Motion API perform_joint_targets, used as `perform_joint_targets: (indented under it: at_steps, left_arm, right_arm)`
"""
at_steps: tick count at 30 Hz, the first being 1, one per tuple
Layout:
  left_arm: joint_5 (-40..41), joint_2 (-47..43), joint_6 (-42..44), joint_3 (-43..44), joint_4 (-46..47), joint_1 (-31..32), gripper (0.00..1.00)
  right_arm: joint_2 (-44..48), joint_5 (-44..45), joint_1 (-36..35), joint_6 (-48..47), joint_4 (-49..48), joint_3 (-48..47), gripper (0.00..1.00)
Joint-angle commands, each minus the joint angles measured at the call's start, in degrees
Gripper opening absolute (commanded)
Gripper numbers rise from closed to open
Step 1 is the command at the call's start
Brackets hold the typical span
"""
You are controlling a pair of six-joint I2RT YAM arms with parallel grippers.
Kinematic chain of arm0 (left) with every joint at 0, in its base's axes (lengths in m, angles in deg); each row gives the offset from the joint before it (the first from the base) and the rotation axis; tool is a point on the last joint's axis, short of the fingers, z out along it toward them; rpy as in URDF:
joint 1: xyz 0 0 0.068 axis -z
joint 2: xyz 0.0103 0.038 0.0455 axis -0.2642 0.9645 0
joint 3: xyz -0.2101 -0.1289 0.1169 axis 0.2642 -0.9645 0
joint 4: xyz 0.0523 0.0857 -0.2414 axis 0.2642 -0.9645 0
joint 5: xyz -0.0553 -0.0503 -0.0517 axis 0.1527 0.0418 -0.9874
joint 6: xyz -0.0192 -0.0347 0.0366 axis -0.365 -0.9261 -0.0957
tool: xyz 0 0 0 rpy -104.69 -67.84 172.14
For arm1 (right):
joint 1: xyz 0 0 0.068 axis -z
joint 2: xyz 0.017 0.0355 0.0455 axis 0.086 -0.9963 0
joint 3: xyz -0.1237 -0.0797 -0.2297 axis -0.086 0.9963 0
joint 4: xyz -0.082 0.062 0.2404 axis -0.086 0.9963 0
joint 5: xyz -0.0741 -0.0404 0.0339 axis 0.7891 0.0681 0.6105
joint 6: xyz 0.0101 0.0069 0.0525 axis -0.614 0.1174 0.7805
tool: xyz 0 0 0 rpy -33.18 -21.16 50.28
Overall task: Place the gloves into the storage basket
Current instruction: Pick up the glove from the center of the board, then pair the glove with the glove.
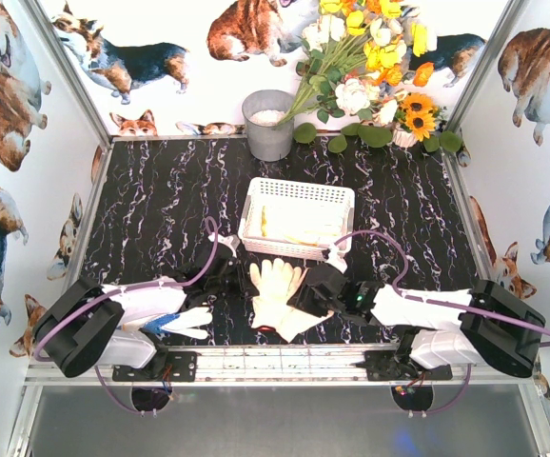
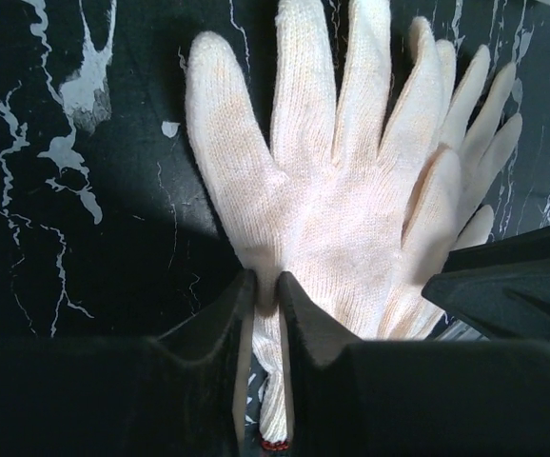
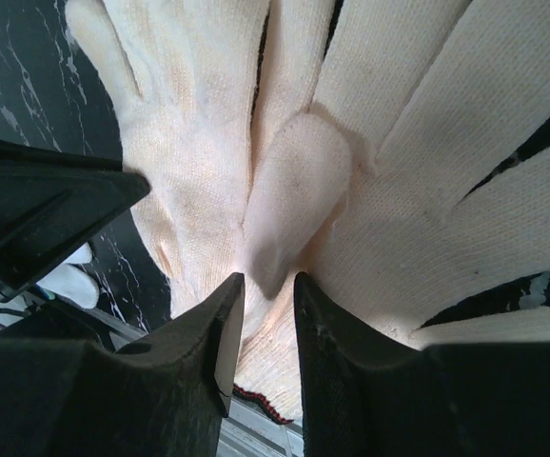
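**Both end effectors pinch the glove stack in front of the basket**

We see the cream-white knitted gloves [image 1: 277, 290] lying flat in an overlapping stack on the black, white-veined marble-look desk [image 1: 161, 200]. Their fingers fan out toward the white rectangular plastic basket with lattice sides [image 1: 252, 205], which sits just beyond them. The weave is fine and ribbed, soft and slightly fuzzy, and each finger ends in a rounded tip. A dark reddish stitched hem shows at the cuff.

In its wrist view, the left end effector [image 2: 267, 286] has its smooth black wedge-shaped jaws drawn almost together. A thin fold at the gloves' [image 2: 332, 219] cuff end is caught between them.

The right end effector [image 3: 264, 286] stands a little wider, and bunched knit from the gloves [image 3: 304, 190] fills the gap just below a plump thumb.

A separate blue-marked white glove [image 1: 175, 324] lies beside the left arm. Pale fabric shows inside the basket.
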Motion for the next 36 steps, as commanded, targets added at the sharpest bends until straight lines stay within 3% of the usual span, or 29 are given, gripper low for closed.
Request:
perform_joint_targets:
  at_steps: [1,3,7,15,30,36]
  left_arm:
    - [-0.4,0.1,1.8,0.1,1.1,-0.4,0.07]
    - [-0.4,-0.4,2.1,0.5,0.6,-0.3,0.0]
    - [-1.0,-2.5,2.8,1.3,-0.4,-0.3,0.0]
    - [-1.3,-5.6,4.8,3.5,-4.1,-0.2,0.0]
    - [-1.2,0.6,6.3,11.4,-4.6,4.5,0.0]
    - [-0.4,5.4,6.1,13.4,-3.4,8.1,0.0]
  right_arm:
    - [-1.2,2.0,0.9,-0.2,-4.4,-2.0,0.25]
    - [-1.6,1.0,1.2,-0.8,-5.4,-2.3,0.15]
    - [-1.6,-0.7,1.4,-1.7,-3.9,-4.0,0.0]
    - [2.6,-2.9,1.3,0.4,-3.2,-2.8,0.0]
    - [22.4,3.9,1.4,0.2,16.0,-0.1,0.0]
    - [27.3,2.0,1.4,1.9,17.3,4.3,0.0]
